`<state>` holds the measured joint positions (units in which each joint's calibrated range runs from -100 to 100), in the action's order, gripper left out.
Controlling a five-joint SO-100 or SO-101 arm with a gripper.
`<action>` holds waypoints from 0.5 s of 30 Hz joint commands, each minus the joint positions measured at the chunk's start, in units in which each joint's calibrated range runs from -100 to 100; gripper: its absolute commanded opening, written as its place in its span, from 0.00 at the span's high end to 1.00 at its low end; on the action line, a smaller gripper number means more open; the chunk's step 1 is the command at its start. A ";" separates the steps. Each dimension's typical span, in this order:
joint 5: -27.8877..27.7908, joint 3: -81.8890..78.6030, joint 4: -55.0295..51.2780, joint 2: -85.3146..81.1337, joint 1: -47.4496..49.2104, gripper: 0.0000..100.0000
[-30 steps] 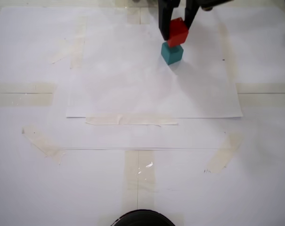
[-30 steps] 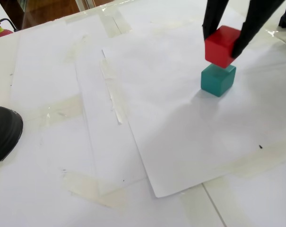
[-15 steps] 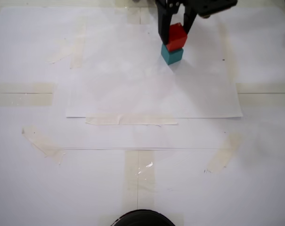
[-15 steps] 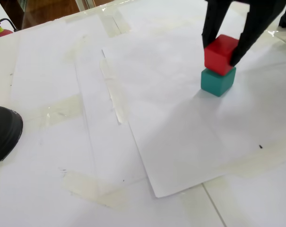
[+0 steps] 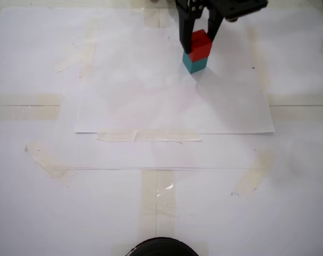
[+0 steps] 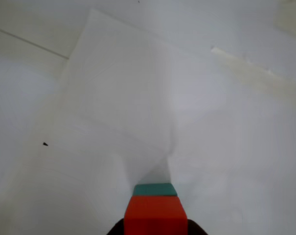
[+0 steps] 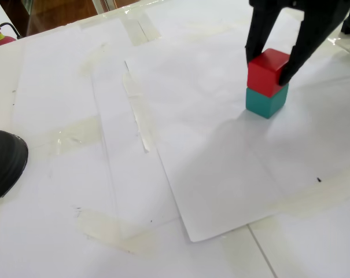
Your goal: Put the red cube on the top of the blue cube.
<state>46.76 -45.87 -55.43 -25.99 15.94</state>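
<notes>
1. In a fixed view, the red cube (image 5: 199, 44) is seen at upper centre, lowered since a second ago to rest on the blue cube (image 5: 195, 64).
2. In the wrist view, cubes and white paper (image 6: 138, 107) are shown.
3. In another fixed view, the gripper (image 7: 267, 65) is seen pinching the red cube at upper right, above the table (image 7: 302, 243).

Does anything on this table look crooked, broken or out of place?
Nothing stands out much. The red cube sits on the blue cube, roughly lined up, with the gripper closed around the red one. The only untidy part is the table covering: overlapping paper sheets and wrinkled tape strips.
</notes>
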 commanded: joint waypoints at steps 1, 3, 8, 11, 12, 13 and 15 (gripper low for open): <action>-0.49 -0.12 0.35 -1.57 -0.19 0.85; -0.44 -0.12 0.03 -1.74 -0.11 0.83; -0.29 -0.21 -0.54 -2.34 0.42 0.79; -0.05 -0.48 -0.71 -2.43 0.79 0.78; -0.05 -0.48 -0.71 -2.43 0.87 0.77; -0.05 -0.66 -0.71 -2.43 0.95 0.77; 0.00 -1.03 -0.54 -2.43 1.10 0.76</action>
<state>46.76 -46.68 -55.51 -25.90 16.15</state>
